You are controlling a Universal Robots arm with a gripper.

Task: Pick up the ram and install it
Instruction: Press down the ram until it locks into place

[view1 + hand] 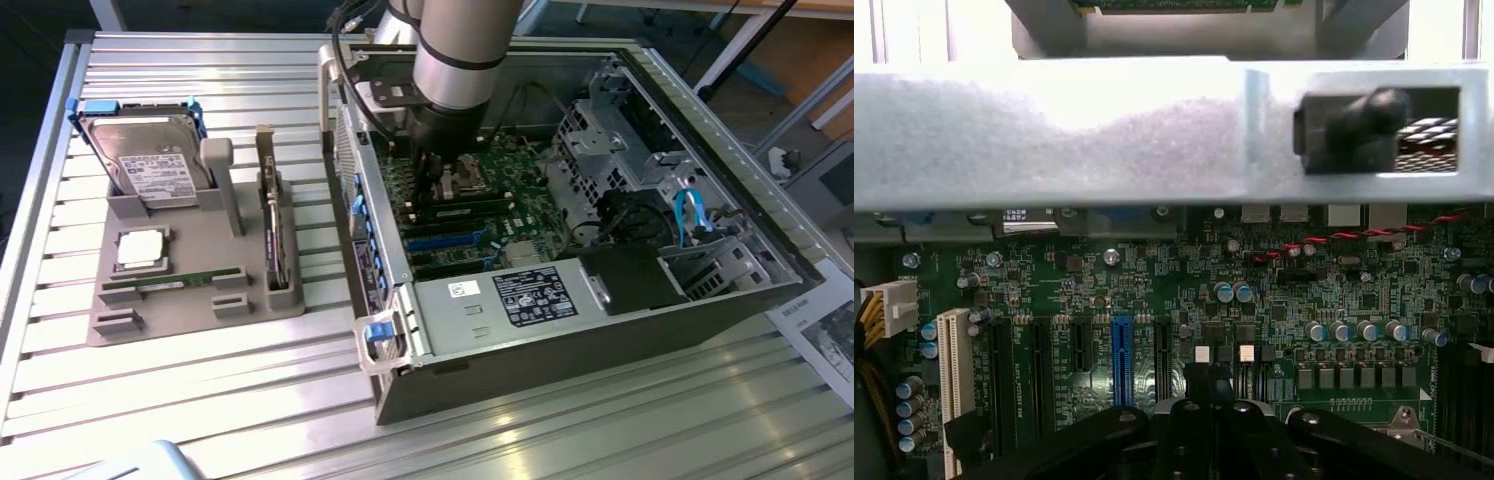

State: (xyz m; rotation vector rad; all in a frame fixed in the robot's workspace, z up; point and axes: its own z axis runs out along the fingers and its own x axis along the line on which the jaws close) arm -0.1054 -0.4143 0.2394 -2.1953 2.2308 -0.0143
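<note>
1 robot arm [454,60] reaches down into 1 open computer case [747,300] lying on its side on the slatted metal counter [200,400]. The tool [447,170] is low over the green motherboard [514,165], close to the black memory slots. Its fingers [1204,430] are clenched together, and in the wrist view no object can be made out between them.

On the exterior view's left stands 1 grey holder tray [187,310] with its parts. 1 silver hard drive [147,160] with a white label leans at the tray's far end. 1 square silver processor chip [140,250] lies flat just nearer than it. 1 ram [174,285], a slim green strip, lies flat in a slot on the tray's near part, well apart from the tool. 1 more thin board [274,245] stands on edge along the tray's side nearest the case; what kind of board it is cannot be told.

In the wrist view the motherboard shows 1 blue expansion slot [1121,360], 1 white slot [952,370] and several black ones beside them. 1 grey metal case wall [1054,130] runs across above the board.
</note>
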